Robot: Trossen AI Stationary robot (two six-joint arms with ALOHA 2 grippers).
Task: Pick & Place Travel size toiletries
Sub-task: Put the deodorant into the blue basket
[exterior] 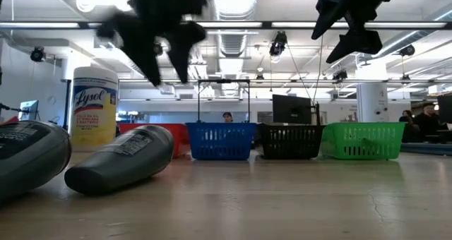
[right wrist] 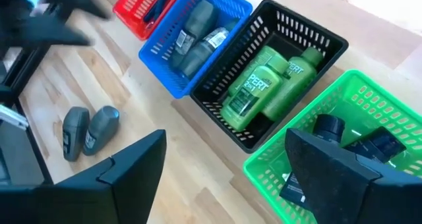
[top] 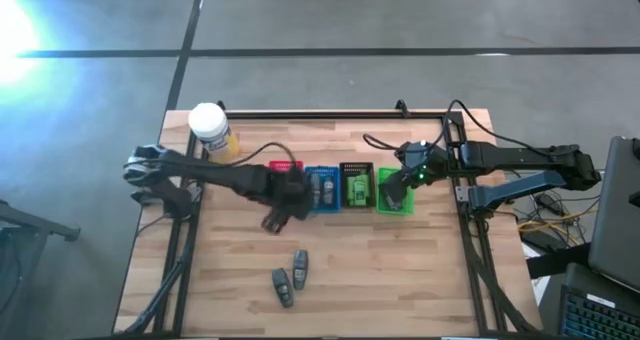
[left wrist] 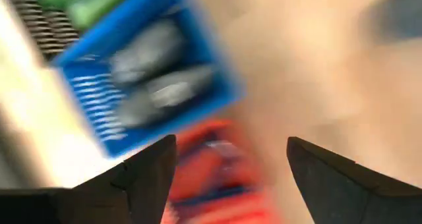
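Blue basket (right wrist: 173, 49): two grey tubes (right wrist: 196, 31), side by side, long axes along basket.
Black basket (right wrist: 310, 36): two green tubes (right wrist: 264, 79), parallel.
Green basket (right wrist: 369, 112): dark pieces (right wrist: 369, 145), partly hidden by finger.
Red basket (right wrist: 135, 6): contents unclear.
Two grey tubes on table (top: 291, 276), near front edge.
Left gripper (top: 278, 218) fingers spread, empty, beside red basket.
Right gripper (top: 392, 198) spread, empty, over green basket.

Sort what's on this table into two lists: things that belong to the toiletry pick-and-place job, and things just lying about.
Part of the job:
- two grey tubes loose on the table
- grey tubes in the blue basket
- green bottles in the black basket
- dark pieces in the green basket
- red basket
- left gripper, open
- right gripper, open

Just lying about:
- yellow Lysol jar
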